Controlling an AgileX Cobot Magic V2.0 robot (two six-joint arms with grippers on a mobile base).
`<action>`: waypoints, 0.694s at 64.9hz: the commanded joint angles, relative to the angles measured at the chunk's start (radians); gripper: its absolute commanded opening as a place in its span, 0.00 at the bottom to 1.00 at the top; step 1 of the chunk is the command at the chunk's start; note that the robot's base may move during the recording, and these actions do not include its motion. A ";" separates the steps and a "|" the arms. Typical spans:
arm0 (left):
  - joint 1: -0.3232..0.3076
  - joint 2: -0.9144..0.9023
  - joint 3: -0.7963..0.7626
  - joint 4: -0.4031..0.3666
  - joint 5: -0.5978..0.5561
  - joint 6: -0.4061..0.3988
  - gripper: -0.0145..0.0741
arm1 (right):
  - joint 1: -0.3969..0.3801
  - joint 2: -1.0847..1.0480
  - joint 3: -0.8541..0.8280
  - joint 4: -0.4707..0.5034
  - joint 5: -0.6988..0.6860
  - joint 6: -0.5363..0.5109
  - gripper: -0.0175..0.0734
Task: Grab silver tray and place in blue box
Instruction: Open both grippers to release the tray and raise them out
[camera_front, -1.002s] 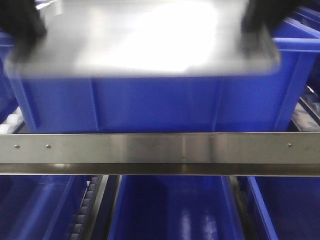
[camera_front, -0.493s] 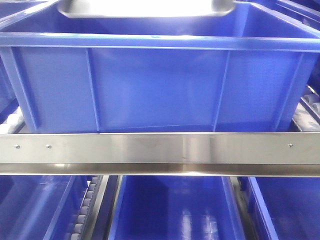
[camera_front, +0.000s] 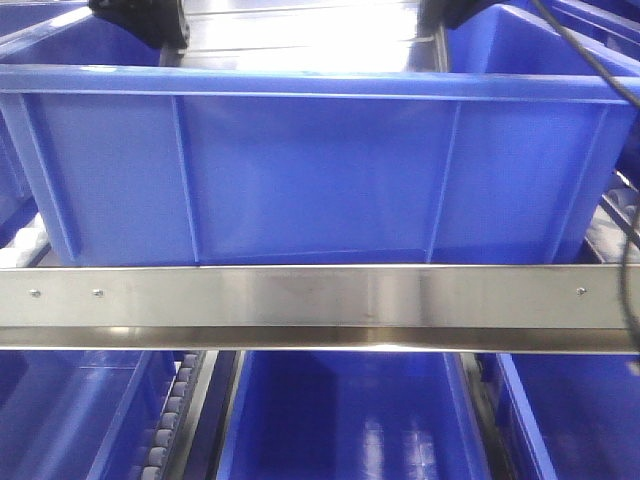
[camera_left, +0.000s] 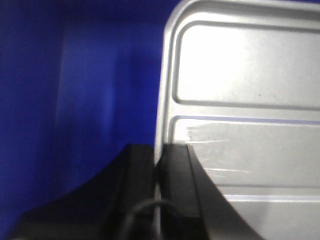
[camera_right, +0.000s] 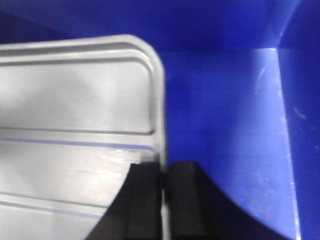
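Observation:
The silver tray (camera_front: 305, 35) sits low inside the blue box (camera_front: 310, 170), only its shiny top showing over the box's near rim in the front view. My left gripper (camera_left: 159, 150) is shut on the tray's left rim; the tray (camera_left: 240, 100) fills the right of that view, blue box wall (camera_left: 75, 85) on the left. My right gripper (camera_right: 164, 167) is shut on the tray's right rim; the tray (camera_right: 75, 115) lies left, the box interior (camera_right: 230, 110) right. In the front view the left gripper (camera_front: 165, 25) and right gripper (camera_front: 445, 18) are dark shapes at the top edge.
A brushed-steel rail bar (camera_front: 320, 305) runs across in front of the box. More blue crates (camera_front: 340, 420) sit on the shelf below, and others flank the box. A roller track (camera_front: 170, 420) shows lower left. A black cable (camera_front: 610, 80) hangs at right.
The tray, blurred and above the box's near rim a second ago, has gone down and back into the box. Both grippers now show at the top edge.

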 joint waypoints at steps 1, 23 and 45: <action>0.000 -0.049 -0.043 -0.007 -0.092 -0.007 0.36 | -0.007 -0.047 -0.040 0.013 -0.109 -0.006 0.66; 0.020 -0.049 -0.043 0.014 -0.075 -0.007 0.43 | -0.043 -0.047 -0.040 -0.013 -0.093 -0.007 0.70; 0.011 -0.090 -0.059 0.059 -0.126 -0.007 0.06 | -0.022 -0.091 -0.040 -0.012 -0.128 -0.007 0.25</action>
